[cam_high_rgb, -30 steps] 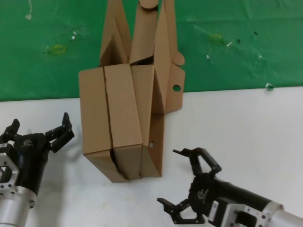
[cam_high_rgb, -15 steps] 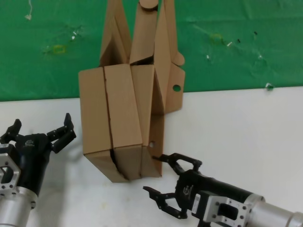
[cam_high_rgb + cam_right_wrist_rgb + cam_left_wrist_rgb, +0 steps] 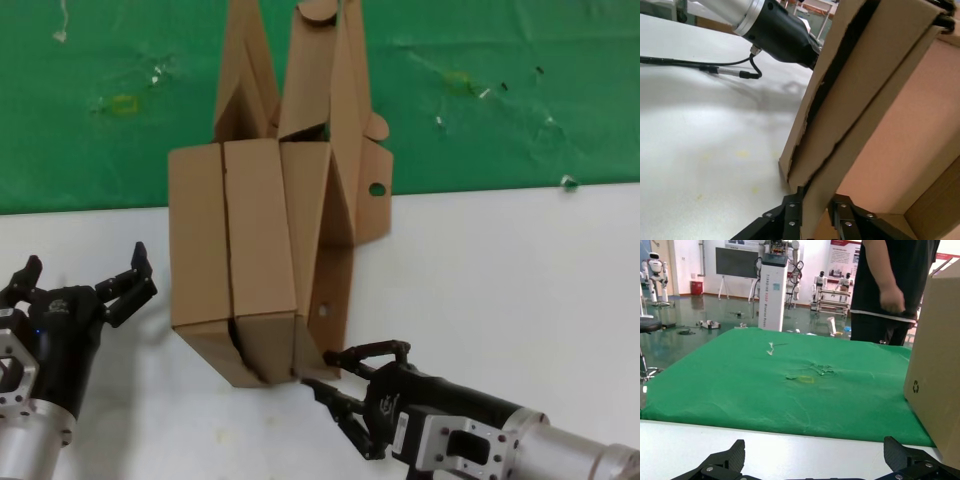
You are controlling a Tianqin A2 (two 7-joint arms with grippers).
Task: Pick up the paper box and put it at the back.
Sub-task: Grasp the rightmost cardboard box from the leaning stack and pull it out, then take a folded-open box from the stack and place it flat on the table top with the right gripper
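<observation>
The paper box (image 3: 345, 190) stands on edge with its lid open, against two paired brown boxes (image 3: 235, 240); its round side hole faces right. It straddles the white table and the green back surface (image 3: 500, 100). My right gripper (image 3: 320, 370) is at the box's near lower corner, shut on its thin cardboard wall. In the right wrist view the wall (image 3: 860, 130) passes between the closed fingers of the right gripper (image 3: 815, 202). My left gripper (image 3: 85, 272) is open and empty, left of the boxes; it also shows in the left wrist view (image 3: 815, 452).
The white tabletop (image 3: 500, 280) spreads right of the boxes. A brown box side (image 3: 940, 365) stands close beside my left gripper. A person stands behind the green surface (image 3: 790, 385). My left arm (image 3: 780, 30) and its cable lie on the table beyond the boxes.
My right gripper has moved left to the paper box's near corner and closed on its wall. The boxes have shifted slightly. The left gripper has barely moved.
</observation>
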